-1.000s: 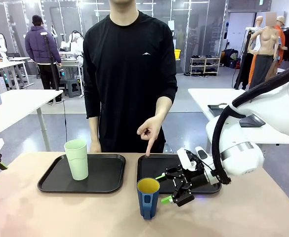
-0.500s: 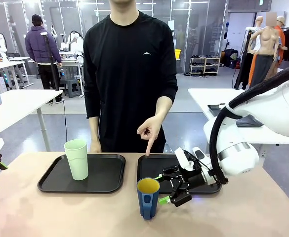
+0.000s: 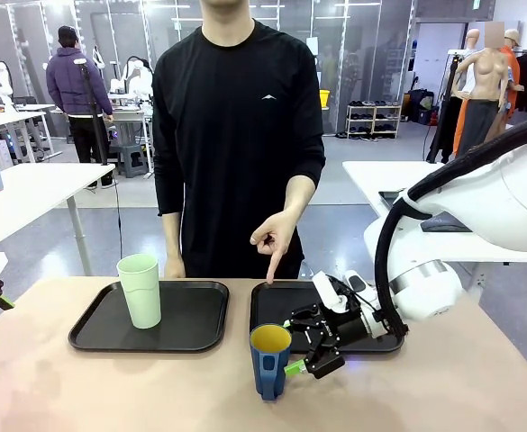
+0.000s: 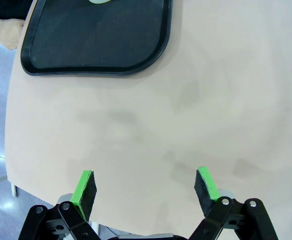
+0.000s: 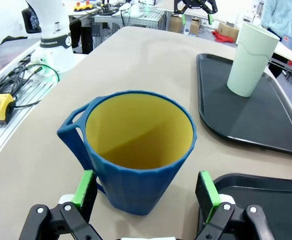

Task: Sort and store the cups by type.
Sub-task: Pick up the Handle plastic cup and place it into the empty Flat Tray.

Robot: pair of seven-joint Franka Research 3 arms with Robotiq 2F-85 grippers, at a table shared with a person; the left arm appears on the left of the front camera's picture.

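1. The right gripper stood with its jaws spread wide, low over the table at about 3 o'clock of the blue mug. Its green pads sat either side of the mug's base in the right wrist view, holding nothing; whether a pad touched the mug could not be told.
2. The left gripper was also wide open and empty, hanging over bare tabletop, with its green-tipped black fingers showing at the 9 o'clock edge of the front view.
3. The blue mug, yellow inside, stood upright on the table near the front edge, at about 7 o'clock of the right tray, outside it.
4. The mint-green tumbler stood upright on the left tray, near its middle.
5. The right wrist view showed the mug's handle pointing toward 9 o'clock and its ribbed wall; the front view showed the person's hand pointing a finger down at the far edge of the right tray.
6. The left wrist view showed two corners of a black tray at about 11 o'clock.
7. Counted: two cups, two black trays, two grippers, one pointing hand.
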